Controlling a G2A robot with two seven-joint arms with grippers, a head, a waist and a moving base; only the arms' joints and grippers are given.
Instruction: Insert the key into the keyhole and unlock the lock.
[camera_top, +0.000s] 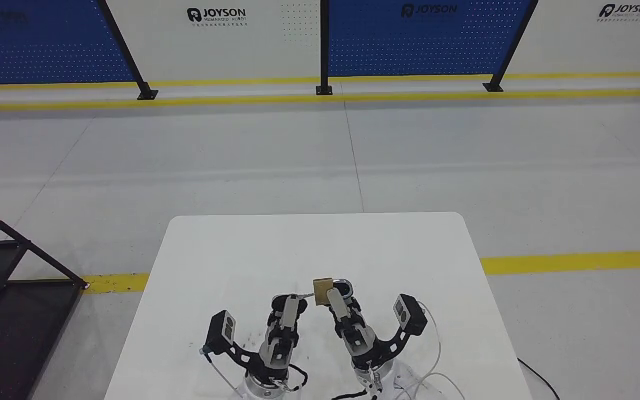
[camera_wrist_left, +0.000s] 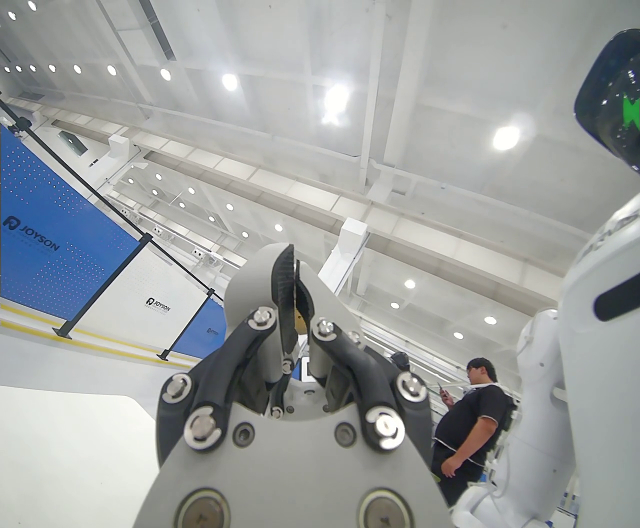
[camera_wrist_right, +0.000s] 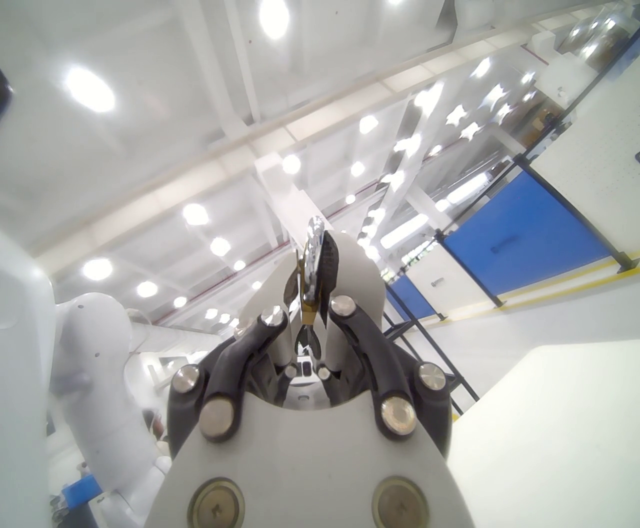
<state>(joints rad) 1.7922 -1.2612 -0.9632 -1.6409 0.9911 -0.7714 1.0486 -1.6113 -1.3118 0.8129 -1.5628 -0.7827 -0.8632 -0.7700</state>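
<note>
Brass lock (camera_top: 323, 290) in right claw (camera_wrist_right: 317, 252), key (camera_wrist_left: 300, 322) in left claw (camera_wrist_left: 294, 272), above white table (camera_top: 300, 250).

Lock: brass body with a silver shackle (camera_wrist_right: 311, 265), gripped edge-on between the right claw's (camera_wrist_right: 320, 250) fingers; the shackle pokes past their tips.
Lock, from above: the brass block (camera_top: 322, 290) sits just beyond both claws' tips.
Key: a thin grey shaft poking out from the left claw's (camera_wrist_left: 295, 265) pinched fingers, toward the lock.
Keyhole: cannot tell.

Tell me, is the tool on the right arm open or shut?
Shut. The right tool is clamped on the brass lock, whose silver loop pokes out past the tips.
</note>
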